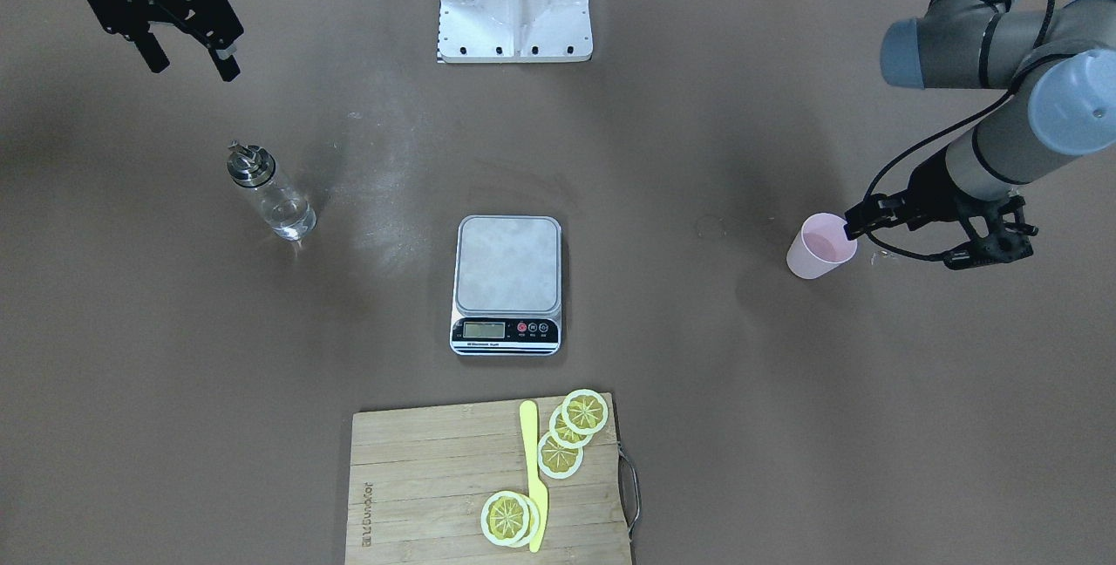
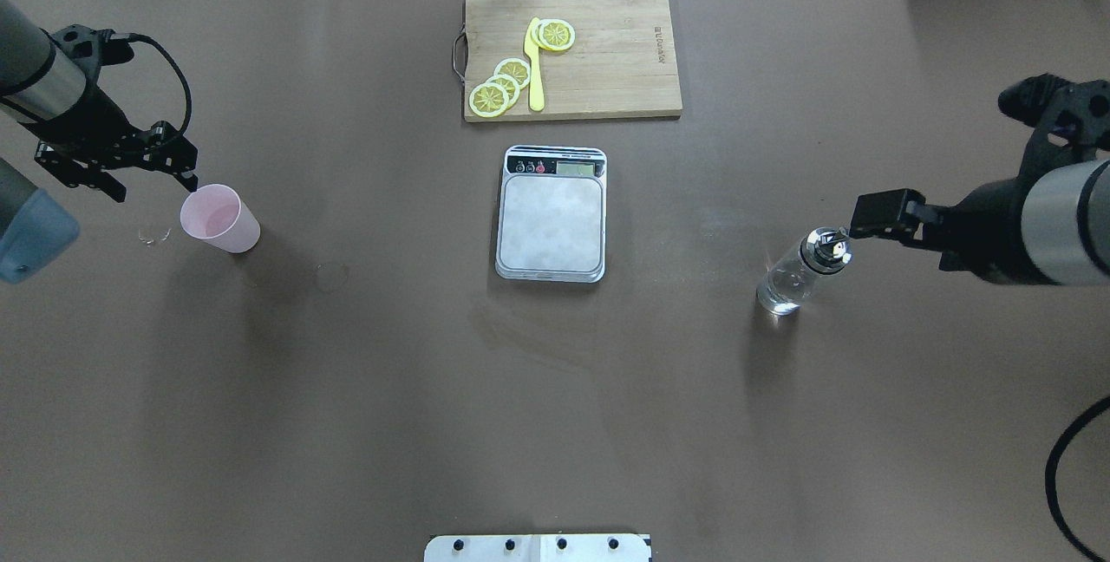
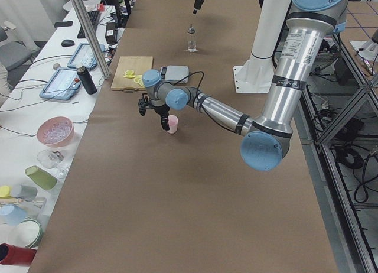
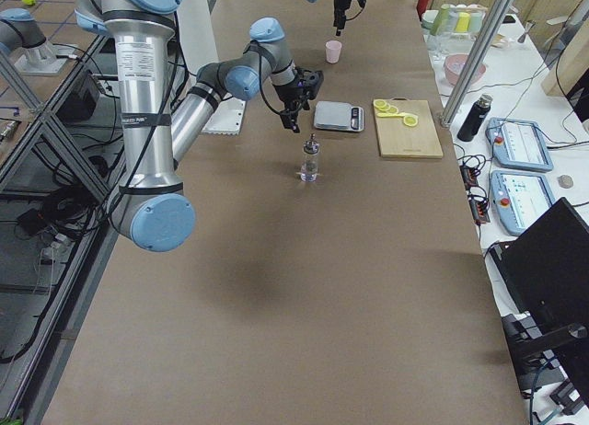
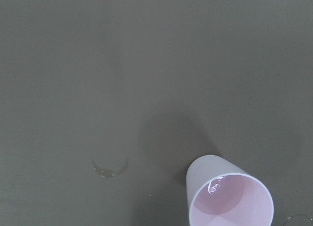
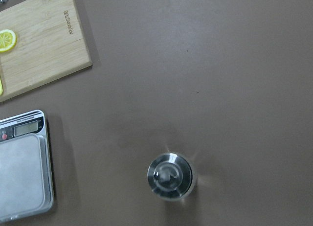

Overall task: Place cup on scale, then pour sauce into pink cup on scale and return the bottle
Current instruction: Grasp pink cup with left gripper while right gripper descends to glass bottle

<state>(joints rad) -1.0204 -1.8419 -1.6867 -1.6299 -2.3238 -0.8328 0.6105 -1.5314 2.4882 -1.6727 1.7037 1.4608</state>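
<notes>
The pale pink cup (image 2: 220, 218) stands upright on the table far to the robot's left of the scale (image 2: 551, 224), whose grey platform is bare. My left gripper (image 2: 149, 185) is open and hovers just beside the cup, one fingertip near its rim; the cup is not between the fingers. In the left wrist view the cup (image 5: 229, 196) sits at the bottom right. The glass bottle (image 2: 799, 271) of clear liquid stands upright on the robot's right. My right gripper (image 1: 190, 59) is open and empty, raised above and beside the bottle. The right wrist view looks down on the bottle's metal top (image 6: 170, 176).
A wooden cutting board (image 2: 598, 50) with lemon slices and a yellow knife (image 2: 534, 68) lies beyond the scale. A faint wet ring (image 2: 154, 235) marks the table next to the cup. The robot's base plate (image 1: 514, 3) sits at the near edge.
</notes>
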